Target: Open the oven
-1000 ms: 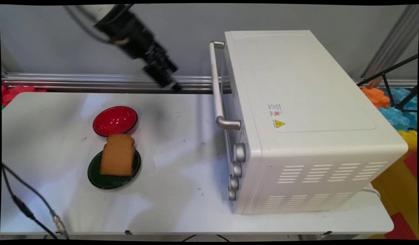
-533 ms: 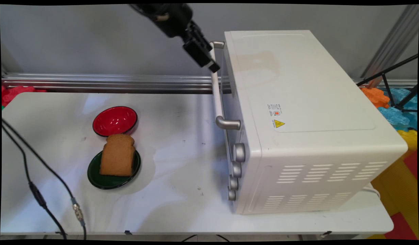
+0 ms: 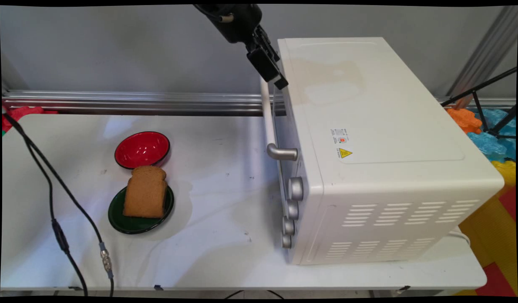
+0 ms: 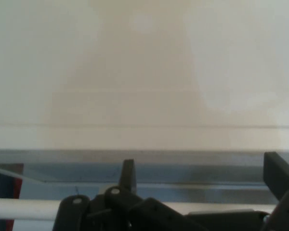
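My black gripper [image 3: 276,80] hangs at the far top corner of the white toaster oven [image 3: 368,126], right over the far end of its white door handle [image 3: 268,122]. The oven door is closed. In the hand view the gripper [image 4: 202,175] is open, its two fingers [image 4: 128,172] set wide apart. The handle bar [image 4: 19,209] runs across just under them, and the oven's top edge [image 4: 144,139] lies beyond. Nothing is held.
A slice of brown bread [image 3: 145,195] leans on a dark green plate [image 3: 116,219] at the table's left, with a red bowl [image 3: 142,149] just behind it. Several silver knobs [image 3: 296,188] line the oven front. Black cables [image 3: 57,202] hang at the left.
The gripper has moved right and up, from above the table's back edge to the far end of the oven handle. The hanging cables have swung to the right.
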Tool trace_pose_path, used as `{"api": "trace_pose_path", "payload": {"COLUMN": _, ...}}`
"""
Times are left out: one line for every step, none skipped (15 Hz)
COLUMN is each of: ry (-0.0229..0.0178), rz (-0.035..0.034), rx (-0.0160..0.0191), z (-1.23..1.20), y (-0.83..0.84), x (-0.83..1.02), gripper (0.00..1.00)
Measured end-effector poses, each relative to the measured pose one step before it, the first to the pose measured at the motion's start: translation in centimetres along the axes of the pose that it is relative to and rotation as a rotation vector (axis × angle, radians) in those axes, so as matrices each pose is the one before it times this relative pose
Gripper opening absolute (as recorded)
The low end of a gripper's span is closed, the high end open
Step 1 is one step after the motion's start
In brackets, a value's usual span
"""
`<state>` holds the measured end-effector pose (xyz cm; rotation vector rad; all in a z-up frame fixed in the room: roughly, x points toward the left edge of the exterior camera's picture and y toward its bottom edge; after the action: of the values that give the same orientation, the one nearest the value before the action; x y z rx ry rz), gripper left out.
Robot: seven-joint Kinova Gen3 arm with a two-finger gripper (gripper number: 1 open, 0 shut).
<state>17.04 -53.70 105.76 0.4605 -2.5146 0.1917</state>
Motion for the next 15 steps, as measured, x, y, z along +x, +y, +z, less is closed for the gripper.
{"api": "trace_pose_path", "payload": {"ry": -0.00944, "rz": 0.00650, "rx": -0.00125, "z": 0.134, "y": -0.137, "x": 0.109, "gripper": 1.00}}
{"api": "trace_pose_path", "payload": {"ry": -0.00884, "rz": 0.00631, "rx": -0.00129, "z": 0.124, "y": -0.133, "x": 0.112, "gripper": 1.00}}
{"api": "trace_pose_path", "payload": {"ry": -0.01065, "rz": 0.00720, "rx": -0.00138, "z": 0.126, "y": -0.153, "x": 0.116, "gripper": 1.00}}
{"api": "trace_pose_path", "payload": {"ry": -0.00828, "rz": 0.00596, "rx": -0.00250, "z": 0.092, "y": -0.120, "x": 0.093, "gripper": 1.00}}
{"api": "trace_pose_path", "payload": {"ry": -0.00567, "rz": 0.00441, "rx": -0.00257, "z": 0.076, "y": -0.088, "x": 0.107, "gripper": 0.00}}
{"api": "trace_pose_path", "payload": {"ry": -0.00377, "rz": 0.00289, "rx": -0.00163, "z": 0.048, "y": -0.060, "x": 0.055, "gripper": 0.00}}
{"api": "trace_pose_path", "payload": {"ry": -0.00537, "rz": 0.00387, "rx": -0.00243, "z": 0.057, "y": -0.083, "x": 0.079, "gripper": 0.00}}
{"api": "trace_pose_path", "payload": {"ry": -0.00402, "rz": 0.00216, "rx": -0.00158, "z": 0.043, "y": -0.043, "x": 0.030, "gripper": 0.00}}
{"api": "trace_pose_path", "payload": {"ry": -0.00604, "rz": 0.00239, "rx": -0.00169, "z": 0.052, "y": -0.069, "x": 0.019, "gripper": 0.00}}
{"api": "trace_pose_path", "payload": {"ry": -0.00424, "rz": 0.00070, "rx": -0.00096, "z": 0.044, "y": -0.046, "x": 0.003, "gripper": 0.00}}
{"api": "trace_pose_path", "payload": {"ry": -0.00588, "rz": 0.00085, "rx": -0.00167, "z": 0.085, "y": -0.055, "x": 0.014, "gripper": 0.00}}
{"api": "trace_pose_path", "payload": {"ry": -0.00393, "rz": 0.00029, "rx": -0.00115, "z": 0.057, "y": -0.024, "x": -0.001, "gripper": 0.00}}
{"api": "trace_pose_path", "payload": {"ry": -0.00559, "rz": -0.00022, "rx": -0.00158, "z": 0.092, "y": -0.045, "x": -0.006, "gripper": 0.00}}
{"api": "trace_pose_path", "payload": {"ry": -0.00397, "rz": -0.00230, "rx": -0.00153, "z": 0.087, "y": -0.028, "x": -0.022, "gripper": 0.00}}
{"api": "trace_pose_path", "payload": {"ry": -0.00561, "rz": -0.00445, "rx": -0.00247, "z": 0.130, "y": -0.021, "x": -0.038, "gripper": 0.00}}
